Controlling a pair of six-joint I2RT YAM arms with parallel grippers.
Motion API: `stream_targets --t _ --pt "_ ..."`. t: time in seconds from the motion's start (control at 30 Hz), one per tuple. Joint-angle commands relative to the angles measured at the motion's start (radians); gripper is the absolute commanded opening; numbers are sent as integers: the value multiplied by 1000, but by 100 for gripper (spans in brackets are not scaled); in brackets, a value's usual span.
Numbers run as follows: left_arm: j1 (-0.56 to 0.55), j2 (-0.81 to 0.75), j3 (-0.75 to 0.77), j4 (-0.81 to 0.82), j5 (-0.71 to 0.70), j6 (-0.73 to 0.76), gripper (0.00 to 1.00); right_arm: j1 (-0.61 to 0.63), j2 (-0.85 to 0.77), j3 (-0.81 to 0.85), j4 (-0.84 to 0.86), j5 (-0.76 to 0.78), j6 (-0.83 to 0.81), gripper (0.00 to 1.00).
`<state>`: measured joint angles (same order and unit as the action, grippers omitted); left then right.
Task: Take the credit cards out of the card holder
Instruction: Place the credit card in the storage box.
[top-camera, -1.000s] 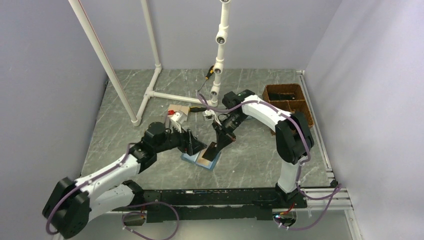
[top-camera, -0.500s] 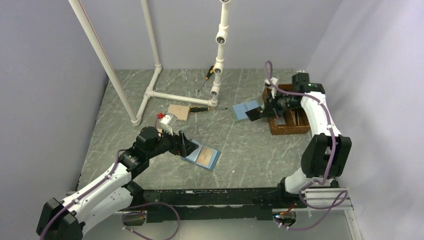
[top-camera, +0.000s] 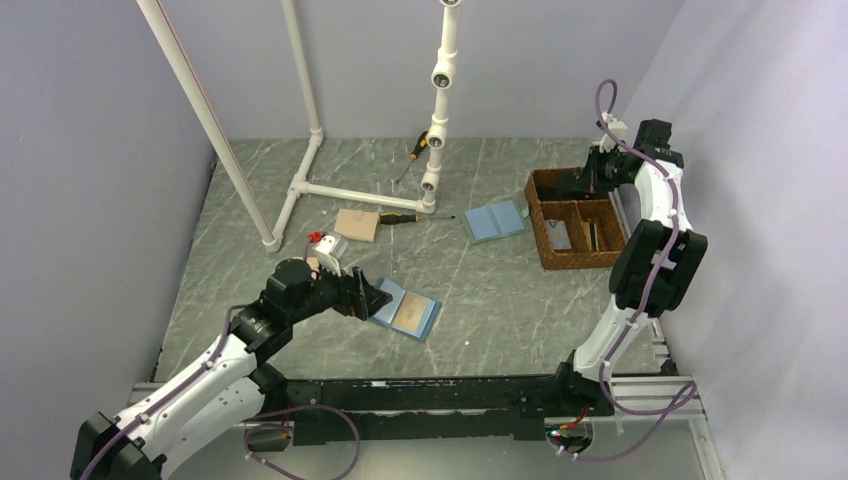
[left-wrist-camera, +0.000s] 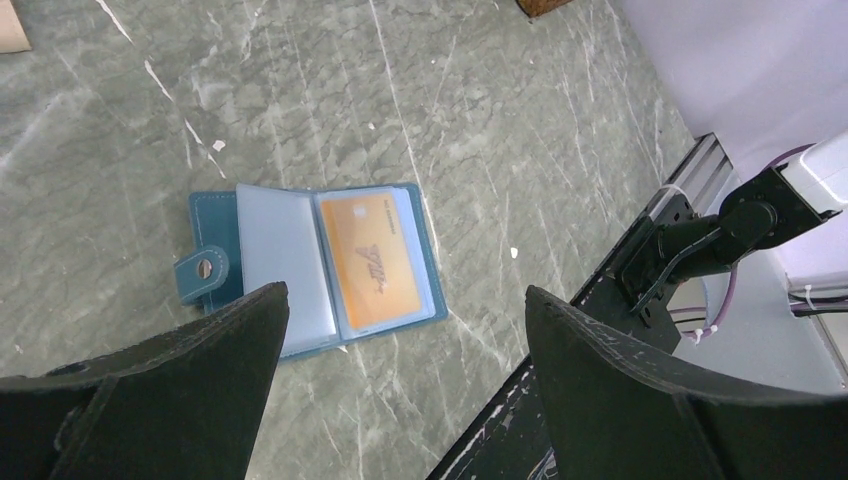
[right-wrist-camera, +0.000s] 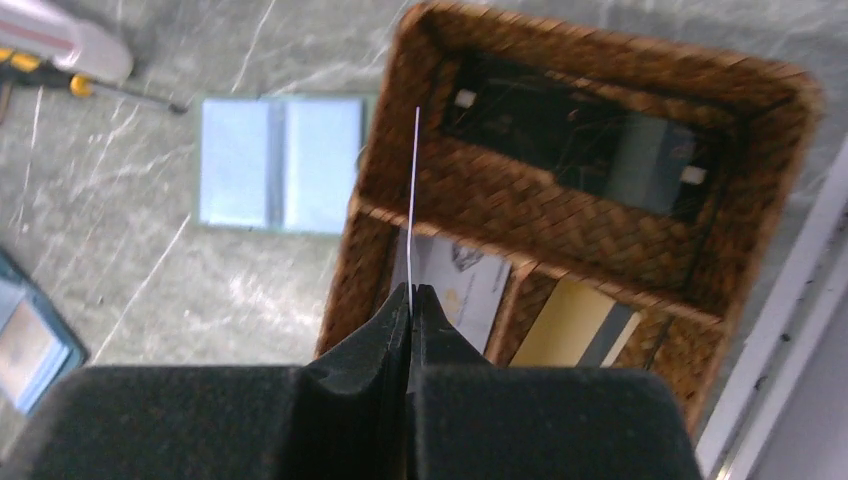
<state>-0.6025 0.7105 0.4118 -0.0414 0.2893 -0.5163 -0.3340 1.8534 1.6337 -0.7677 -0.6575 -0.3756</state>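
Observation:
The card holder (top-camera: 392, 301) lies open on the table near the front, teal outside and lighter blue inside; it also shows in the left wrist view (left-wrist-camera: 270, 260). An orange card (left-wrist-camera: 368, 260) sits in its right half. My left gripper (top-camera: 372, 298) is open and empty, just left of and above the holder (left-wrist-camera: 402, 300). My right gripper (top-camera: 585, 180) hovers over the wicker basket (top-camera: 545, 225). It is shut on a thin card seen edge-on (right-wrist-camera: 416, 200), pinched between the fingertips (right-wrist-camera: 412, 292).
The basket (right-wrist-camera: 370, 250) holds a pale card (right-wrist-camera: 455, 280) and a tan card with a grey stripe (right-wrist-camera: 580, 325). A paler blue-grey folder (top-camera: 495, 220) lies open left of it. A white pipe frame (top-camera: 310, 185), two screwdrivers (top-camera: 400, 217) and a tan block (top-camera: 357, 223) lie at the back.
My right arm drew a card from the holder and carried it right and back, over the basket. My left gripper drew back a little to the left of the holder.

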Motion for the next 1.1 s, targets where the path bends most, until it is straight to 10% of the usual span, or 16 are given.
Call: stream_targets --t 0.0,0.27,0.57,0.73,1.07 --pt "6 -10 0 -9 -16 0 93 6 64 133 56 51 98 0" --pt "7 22 7 3 -6 -2 92 51 240 324 -50 83 79 1" --pt "7 -1 11 -23 -13 -2 93 49 303 374 -43 313 94 40" --pt "9 2 2 -6 -5 -13 93 53 212 302 44 515 52 42" --pt "10 54 -8 34 28 -49 93 113 -47 68 1 175 -79 43"
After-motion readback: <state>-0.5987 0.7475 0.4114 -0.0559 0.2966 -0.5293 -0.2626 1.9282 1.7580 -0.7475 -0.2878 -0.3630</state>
